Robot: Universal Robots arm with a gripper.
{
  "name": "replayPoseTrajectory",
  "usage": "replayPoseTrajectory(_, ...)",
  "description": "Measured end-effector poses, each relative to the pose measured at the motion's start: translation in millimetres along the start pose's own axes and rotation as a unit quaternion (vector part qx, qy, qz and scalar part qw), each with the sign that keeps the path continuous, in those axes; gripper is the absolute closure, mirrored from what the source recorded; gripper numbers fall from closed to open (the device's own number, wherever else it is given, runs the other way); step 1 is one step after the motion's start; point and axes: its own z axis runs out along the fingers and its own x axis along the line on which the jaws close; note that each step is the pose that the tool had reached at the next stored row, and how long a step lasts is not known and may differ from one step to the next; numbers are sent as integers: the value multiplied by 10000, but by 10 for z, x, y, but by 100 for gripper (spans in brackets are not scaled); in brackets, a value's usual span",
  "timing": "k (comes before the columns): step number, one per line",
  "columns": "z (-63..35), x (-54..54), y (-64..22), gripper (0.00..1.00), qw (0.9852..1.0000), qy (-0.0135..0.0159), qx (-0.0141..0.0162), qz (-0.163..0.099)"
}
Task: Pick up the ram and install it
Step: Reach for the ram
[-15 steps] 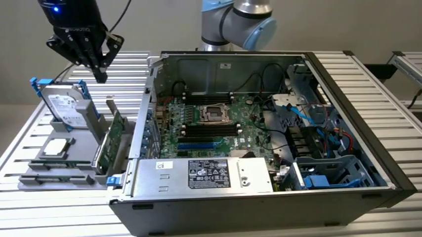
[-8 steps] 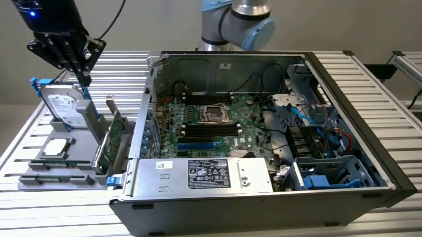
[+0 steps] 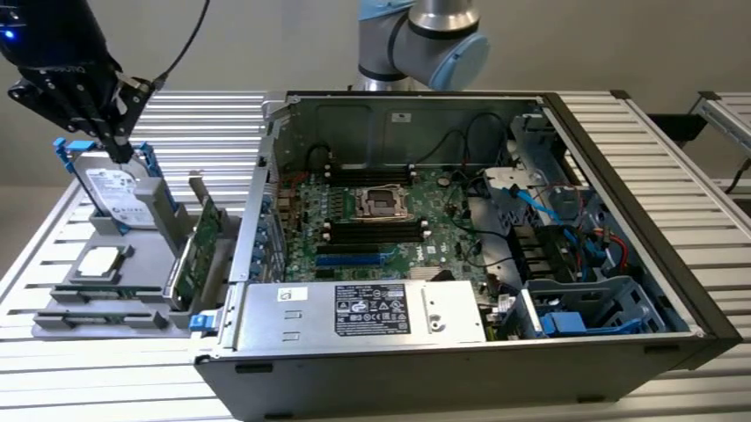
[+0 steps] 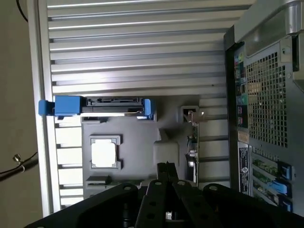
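My black gripper (image 3: 119, 155) hangs at the exterior view's far left, above the grey parts holder (image 3: 70, 327) that stands beside the computer case. Its fingers (image 4: 166, 167) are pressed together at the tips with nothing between them. A slim long strip, probably the ram (image 3: 104, 294), lies across the holder's near end; I cannot make out its chips. In the wrist view my gripper body covers that end of the holder (image 4: 142, 142). Long black memory slots (image 3: 373, 231) run across the green motherboard (image 3: 413, 255) inside the open case.
Under the gripper a hard drive (image 3: 115, 188) sits in a blue carrier (image 4: 66, 105). A processor (image 3: 98, 263) lies in the holder, and a green expansion card (image 3: 207, 236) stands on edge beside it. The case wall (image 3: 252, 229) and power supply (image 3: 364, 309) are close by.
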Motion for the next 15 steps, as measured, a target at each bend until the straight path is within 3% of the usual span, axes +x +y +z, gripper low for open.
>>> replayPoseTrajectory(9,7,195,-267,89,10000,10,1,1)
replayPoseTrajectory(15,7,239,-495,89,10000,34,2,2)
